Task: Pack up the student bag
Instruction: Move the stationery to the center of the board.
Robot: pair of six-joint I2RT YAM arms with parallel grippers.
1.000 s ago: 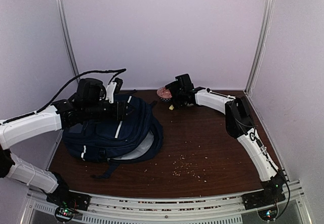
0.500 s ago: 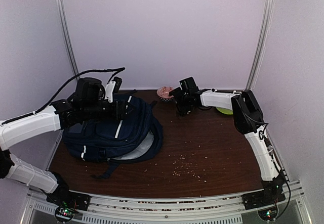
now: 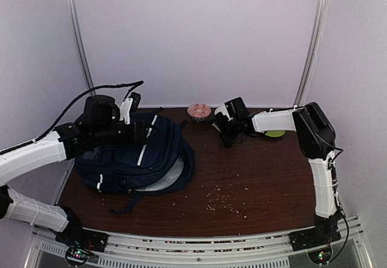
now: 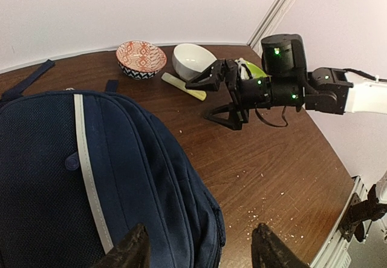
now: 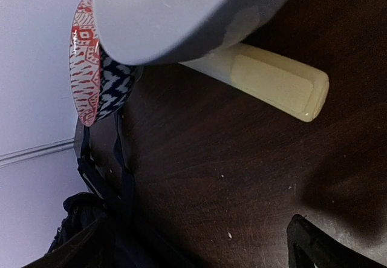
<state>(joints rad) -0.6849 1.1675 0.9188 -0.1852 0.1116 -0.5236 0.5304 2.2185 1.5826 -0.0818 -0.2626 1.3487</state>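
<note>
The student bag (image 3: 136,159), navy with white stripes, lies at the table's left, with grey lining showing at its near-right side. My left gripper (image 3: 142,132) hovers over the bag's top, open and empty. In the left wrist view its fingertips (image 4: 130,250) straddle the bag's (image 4: 91,177) right edge. My right gripper (image 3: 228,129) is open and empty, low over the table at the back centre. A pale yellow stick (image 5: 272,80) lies in front of it, beside a white bowl (image 5: 181,8). The left wrist view shows that gripper (image 4: 213,95) too.
A red patterned bowl (image 3: 199,111) stands at the back; it also shows in the left wrist view (image 4: 140,58), next to the white bowl (image 4: 193,60) and yellow stick (image 4: 183,86). A green plate (image 3: 275,133) lies behind the right arm. Crumbs (image 3: 227,202) are scattered front centre. Dark bag straps (image 5: 103,177) trail towards the bowls.
My right gripper has pulled back from the red bowl, moving right and slightly nearer. My left gripper has shifted slightly left over the bag.
</note>
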